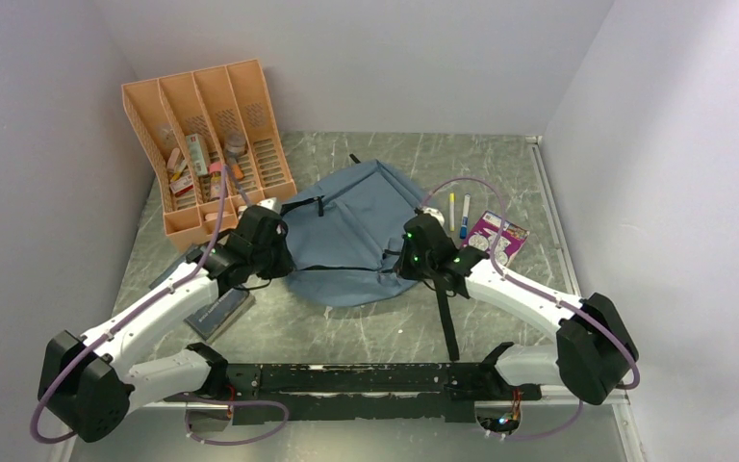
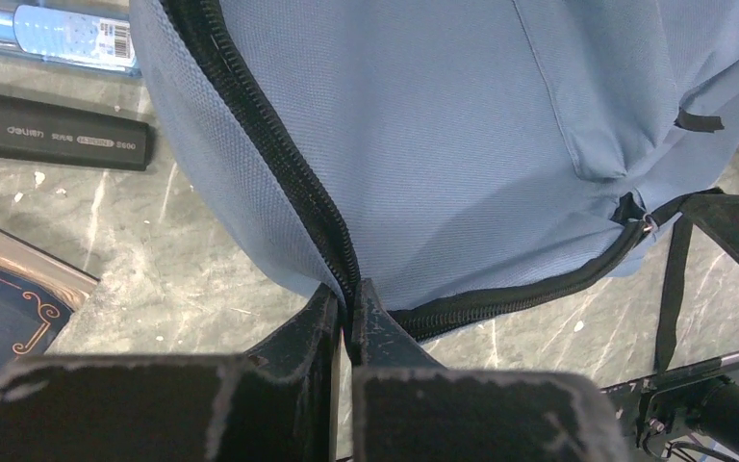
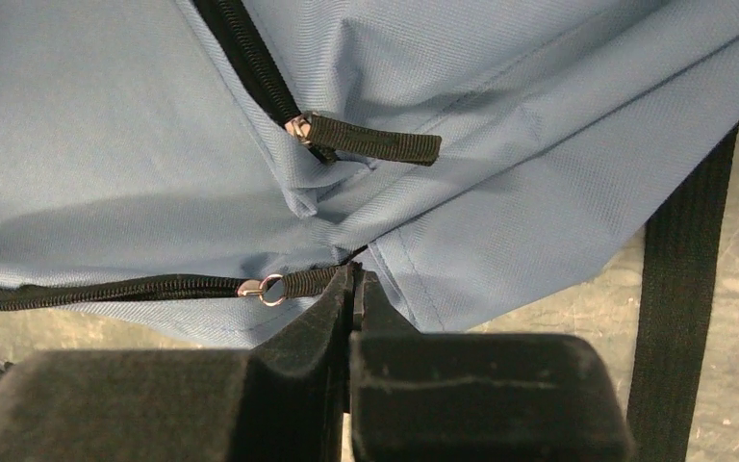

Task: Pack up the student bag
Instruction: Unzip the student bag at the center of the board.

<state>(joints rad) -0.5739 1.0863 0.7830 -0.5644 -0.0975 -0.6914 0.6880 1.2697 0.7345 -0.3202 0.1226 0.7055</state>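
The grey-blue student bag (image 1: pixel 351 226) lies flat in the middle of the table, its main zipper open along the near edge. My left gripper (image 1: pixel 271 252) is at the bag's left edge; in the left wrist view it (image 2: pixel 350 298) is shut on the bag's edge at the black zipper (image 2: pixel 279 144). My right gripper (image 1: pixel 406 258) is at the bag's right edge; in the right wrist view it (image 3: pixel 353 281) is shut on the black zipper pull tab (image 3: pixel 310 282) with its metal ring. A second pull tab (image 3: pixel 373 144) lies on the fabric above.
An orange file organiser (image 1: pixel 207 135) with small items stands at the back left. Two pens (image 1: pixel 457 212) and a purple packet (image 1: pixel 496 237) lie right of the bag. A dark book (image 1: pixel 219 310), a black marker (image 2: pixel 53 130) and a blue pen (image 2: pixel 67 34) lie left. A black strap (image 1: pixel 445 318) trails toward the near edge.
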